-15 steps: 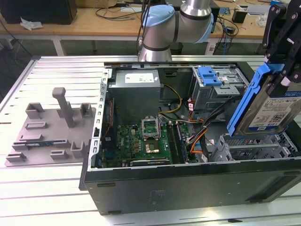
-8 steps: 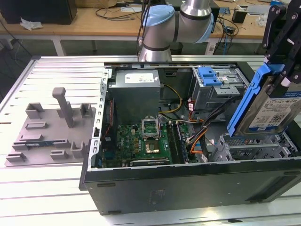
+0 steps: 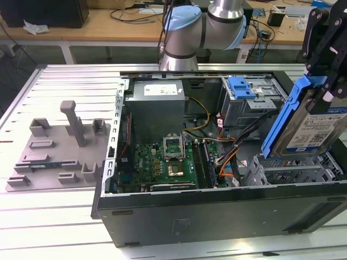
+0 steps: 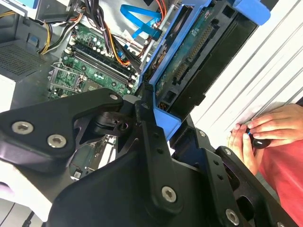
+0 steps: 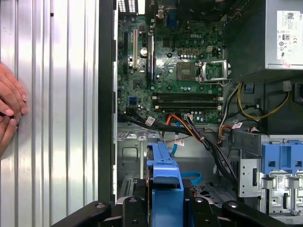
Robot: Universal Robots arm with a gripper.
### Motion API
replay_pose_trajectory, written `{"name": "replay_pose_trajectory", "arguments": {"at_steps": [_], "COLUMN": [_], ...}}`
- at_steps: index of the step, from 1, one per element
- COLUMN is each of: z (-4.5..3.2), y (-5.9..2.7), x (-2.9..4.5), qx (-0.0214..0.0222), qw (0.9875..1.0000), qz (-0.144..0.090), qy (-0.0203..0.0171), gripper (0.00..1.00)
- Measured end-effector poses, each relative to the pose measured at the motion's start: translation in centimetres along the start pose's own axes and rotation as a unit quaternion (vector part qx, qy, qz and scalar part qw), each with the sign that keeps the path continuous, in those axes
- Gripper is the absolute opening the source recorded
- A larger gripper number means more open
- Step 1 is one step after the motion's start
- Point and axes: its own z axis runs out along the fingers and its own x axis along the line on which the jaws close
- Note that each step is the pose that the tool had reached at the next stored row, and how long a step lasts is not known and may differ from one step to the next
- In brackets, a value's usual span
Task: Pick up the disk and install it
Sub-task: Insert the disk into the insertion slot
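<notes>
Closest up, the big black open-sided computer case (image 3: 217, 216) is lying flat and taking up most of the room under the black two-finger gripper (image 5: 164, 210). That gripper is clamping down on the disk (image 3: 315, 129), the flat silver hard drive with the white-and-blue label in its blue plastic bracket, gripping it by the bracket's edges. So the disk is hanging tilted in the air, right in the fingers, with the case's silver metal drive cage (image 3: 295, 173) sitting below it.

My guess: pickup is done, install isn't. Doing this bit well is looking like squaring the tilted disk to the cage opening and going slow, without loosening the grip.

Stuff getting in the way: the black-and-orange cable bundle (image 5: 203, 137) is running just beside the cage, beyond the gripper, and could snag. Off to the gripper's side, outside the case wall, a person's hands (image 4: 255, 135) are resting on the ribbed metal table (image 3: 54, 233), so I'd be watching those too.
</notes>
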Motion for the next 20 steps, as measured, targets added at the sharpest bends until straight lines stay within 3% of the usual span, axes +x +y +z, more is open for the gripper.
{"name": "replay_pose_trajectory", "arguments": {"at_steps": [20], "z": [0.85], "y": [-0.02], "x": [0.03], "qx": [0.0], "qw": [1.0], "qz": [0.0], "qy": [0.0], "gripper": [0.37]}}
